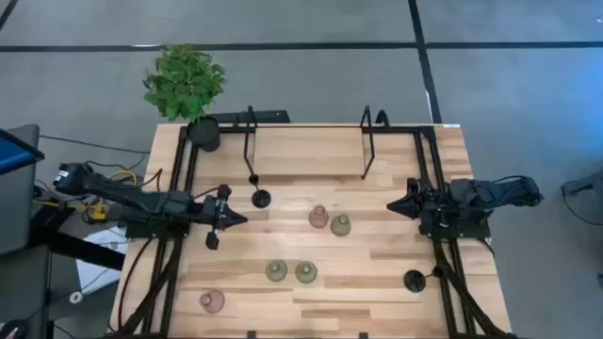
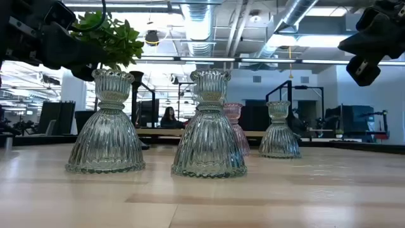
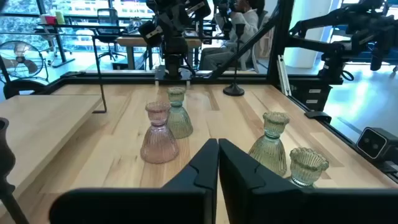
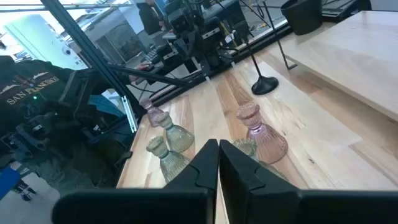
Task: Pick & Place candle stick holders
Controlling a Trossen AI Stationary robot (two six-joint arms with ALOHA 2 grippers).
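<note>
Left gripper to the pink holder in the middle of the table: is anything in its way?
Nothing visible blocks it. The left gripper faces the pink holder across bare tabletop. The black holder stands off to the far side of that line, and the olive-green holder sits just beyond the pink one.

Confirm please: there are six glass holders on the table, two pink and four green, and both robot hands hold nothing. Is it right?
Not quite. The high view shows five glass holders: two pink and three green. The rest stands: the left hand and the right hand hold nothing.
</note>
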